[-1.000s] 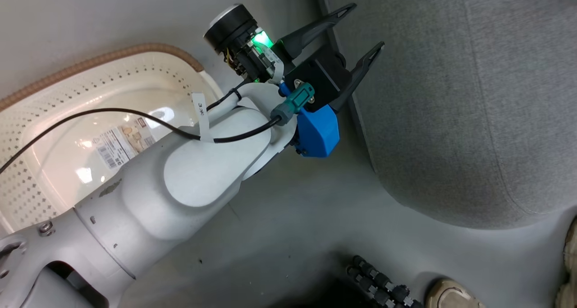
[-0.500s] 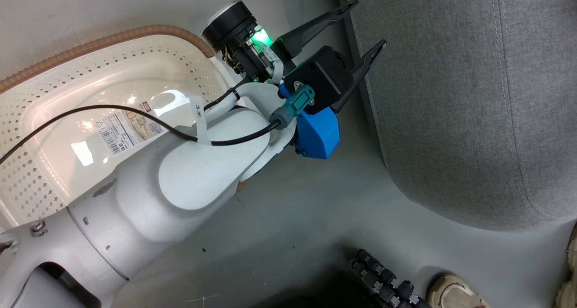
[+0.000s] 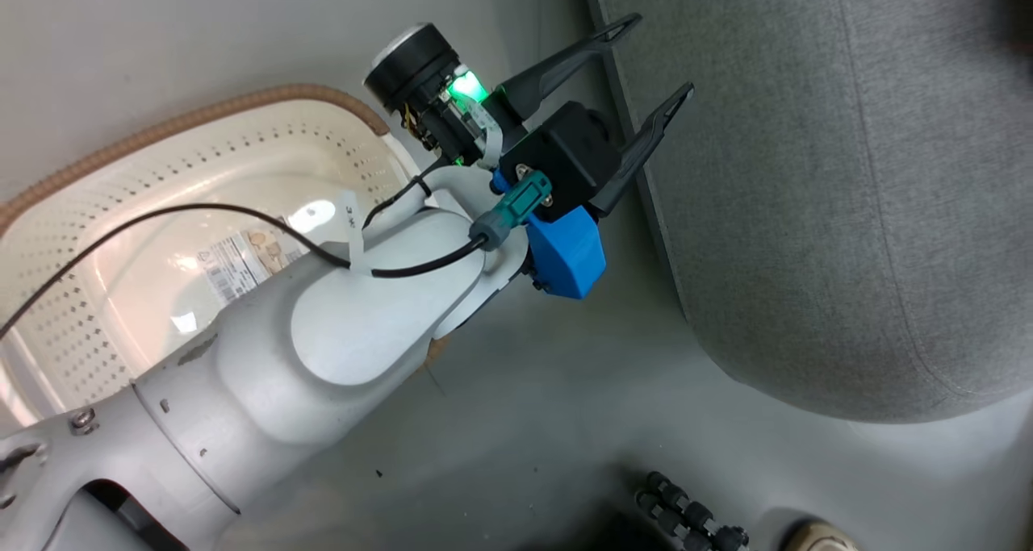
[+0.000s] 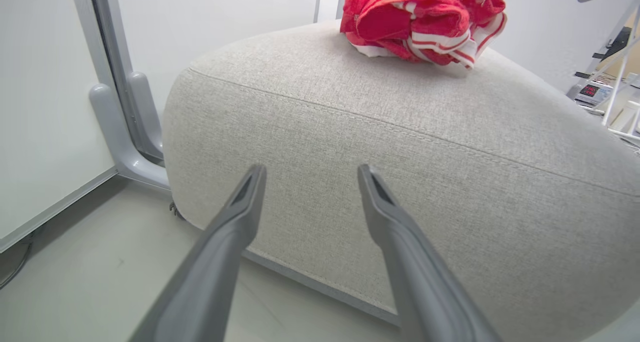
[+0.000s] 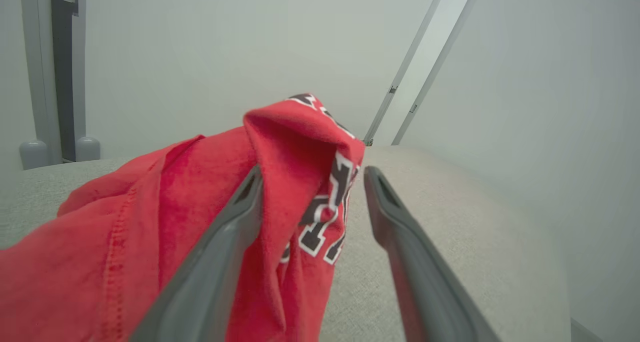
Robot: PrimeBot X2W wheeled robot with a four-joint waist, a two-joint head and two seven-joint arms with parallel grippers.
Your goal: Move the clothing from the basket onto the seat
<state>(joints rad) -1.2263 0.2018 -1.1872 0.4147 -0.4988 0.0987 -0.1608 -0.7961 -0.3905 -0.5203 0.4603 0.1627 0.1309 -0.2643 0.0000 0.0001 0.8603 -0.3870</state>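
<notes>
My left claw (image 3: 660, 54) is wide apart w/ nothing in it, beside the big grey cloth seat (image 3: 807, 172). My right claw (image 5: 314, 170) is apart too. The red jersey w/ black-and-white numbers (image 5: 190, 182) lies loose on the seat between its fingers, so I think it's put down, not held. The red top w/ white stripes (image 4: 420, 16) sits there too. The cream holey plastic basket w/ brown rim (image 3: 121, 188) has just a sticker (image 3: 242, 260) inside

White arm (image 3: 355, 325), black cable (image 3: 202, 206), blue block (image 3: 569, 252); left hand (image 3: 663, 52): 2 dark fingers (image 3: 565, 55).

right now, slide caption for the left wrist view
Open left pincer faces grey fabric seat topped with crumpled red white-trimmed garment.
</notes>
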